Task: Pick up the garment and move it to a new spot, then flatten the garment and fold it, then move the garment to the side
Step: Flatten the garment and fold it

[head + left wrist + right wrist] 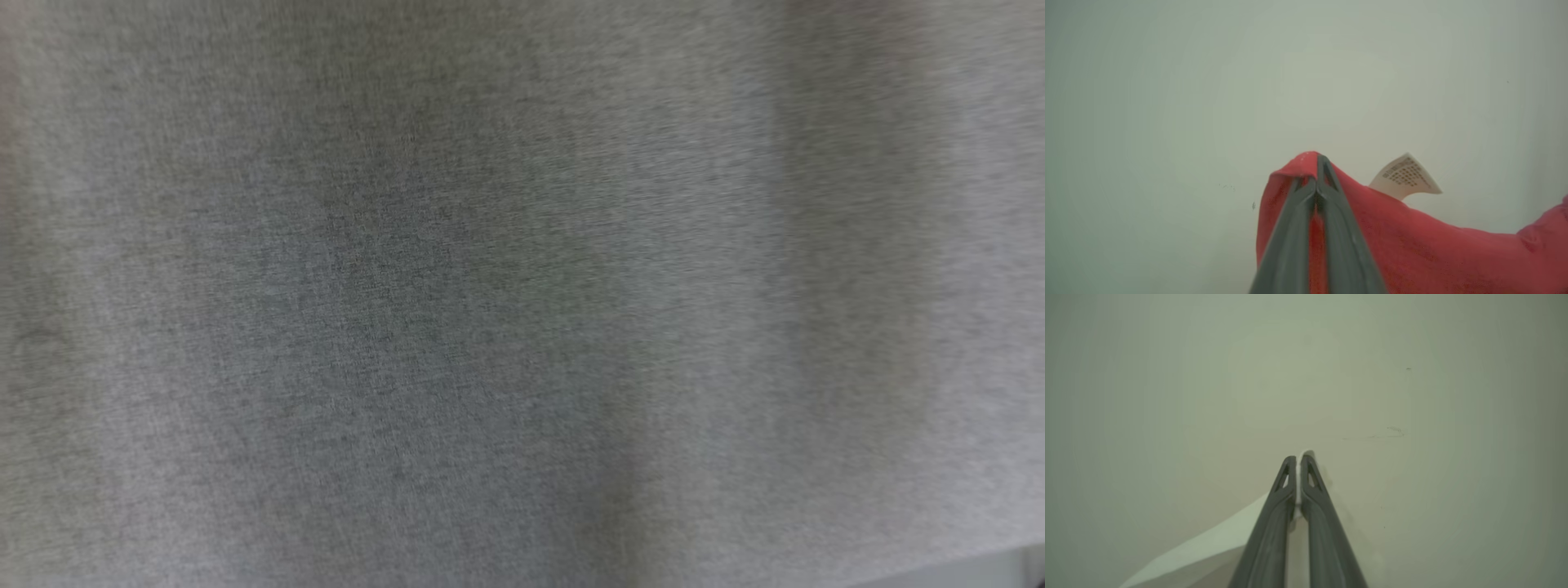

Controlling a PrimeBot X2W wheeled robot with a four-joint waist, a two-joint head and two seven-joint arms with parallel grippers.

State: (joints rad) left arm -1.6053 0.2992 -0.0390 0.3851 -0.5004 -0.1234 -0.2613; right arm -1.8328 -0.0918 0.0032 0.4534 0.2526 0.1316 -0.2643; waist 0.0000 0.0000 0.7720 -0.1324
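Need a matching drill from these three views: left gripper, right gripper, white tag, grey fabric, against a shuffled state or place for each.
Column 1
1. left gripper
2. right gripper
3. white tag
4. grey fabric

Column 2
a. shut on an edge of pale cloth
b. sticks up from behind the red fabric, printed with dark dots
c. close before the head camera, blurred
d. shut on red fabric

Pairs: 1-d, 2-a, 3-b, 4-c
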